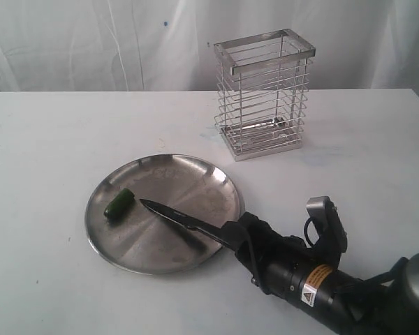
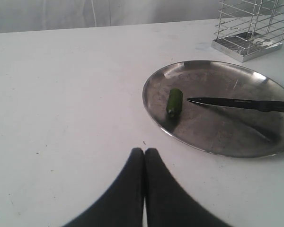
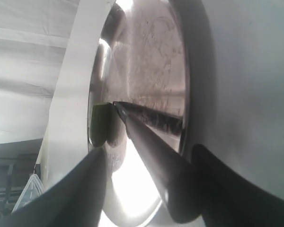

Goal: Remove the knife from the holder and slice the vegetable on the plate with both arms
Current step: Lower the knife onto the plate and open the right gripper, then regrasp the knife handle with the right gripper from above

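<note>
Black knife (image 1: 178, 218) loose between right gripper's open fingers, tip just short of vegetable (image 1: 119, 204) at plate's (image 1: 195, 171) nine o'clock; left gripper (image 2: 144, 156) pinched closed, empty.

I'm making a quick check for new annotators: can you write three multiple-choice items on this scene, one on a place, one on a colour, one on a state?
1. Where does the vegetable lie?
A. in the holder
B. on the plate
C. on the bare table

2. What colour is the knife?
A. black
B. red
C. white

3. How are the left gripper's fingers?
A. wide apart
B. closed on the vegetable
C. closed together, holding nothing

Answers:
1 B, the stub rests inside the plate near its rim, away from the holder.
2 A, blade and handle are both dark, loose between the right gripper's open fingers.
3 C, the left gripper shows its fingers pressed together over the table.
</note>
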`<state>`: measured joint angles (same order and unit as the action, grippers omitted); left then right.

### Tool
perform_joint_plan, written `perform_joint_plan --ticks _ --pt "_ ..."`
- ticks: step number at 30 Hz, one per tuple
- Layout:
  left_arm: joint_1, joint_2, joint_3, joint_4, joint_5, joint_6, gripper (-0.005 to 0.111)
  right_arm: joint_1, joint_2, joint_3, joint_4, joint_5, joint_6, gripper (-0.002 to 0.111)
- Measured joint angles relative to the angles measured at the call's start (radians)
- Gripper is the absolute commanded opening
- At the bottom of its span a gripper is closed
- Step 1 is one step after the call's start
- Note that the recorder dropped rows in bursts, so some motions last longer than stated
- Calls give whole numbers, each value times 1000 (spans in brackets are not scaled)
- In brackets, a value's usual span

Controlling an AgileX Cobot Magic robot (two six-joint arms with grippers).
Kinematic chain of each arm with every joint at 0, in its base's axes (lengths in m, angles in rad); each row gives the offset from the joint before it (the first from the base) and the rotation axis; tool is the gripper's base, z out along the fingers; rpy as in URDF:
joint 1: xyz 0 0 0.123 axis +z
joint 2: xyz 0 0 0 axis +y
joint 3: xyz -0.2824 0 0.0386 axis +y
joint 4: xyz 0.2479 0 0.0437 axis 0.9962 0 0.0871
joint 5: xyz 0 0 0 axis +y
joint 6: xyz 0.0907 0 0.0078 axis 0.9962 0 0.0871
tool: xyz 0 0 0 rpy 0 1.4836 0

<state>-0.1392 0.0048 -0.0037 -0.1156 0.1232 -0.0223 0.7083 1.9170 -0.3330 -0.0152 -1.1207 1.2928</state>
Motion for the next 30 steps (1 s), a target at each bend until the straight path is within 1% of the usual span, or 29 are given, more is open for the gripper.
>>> perform_joint_plan --ticks 3,7,12,19,22,24,26,28,30 --pt "0 0 0 0 0 0 0 0 -15 0 -29 34 5 57" --pt "0 0 0 0 0 0 0 0 -63 0 -49 158 -34 57" --pt "0 0 0 0 0 0 0 0 -159 2 -33 366 -207 57" --pt "0 0 0 0 0 0 0 0 -283 2 106 544 -433 57" --pt "0 0 0 0 0 0 0 -22 -328 1 157 642 -552 57" --pt "0 0 0 0 0 0 0 -58 -368 -22 142 765 -583 57" --pt "0 0 0 0 0 0 0 -94 -401 -67 84 890 -594 57" --pt "0 0 0 0 0 0 0 -139 -441 -149 -12 1082 -604 57" --pt "0 0 0 0 0 0 0 -181 -467 -256 -81 1291 -657 57"
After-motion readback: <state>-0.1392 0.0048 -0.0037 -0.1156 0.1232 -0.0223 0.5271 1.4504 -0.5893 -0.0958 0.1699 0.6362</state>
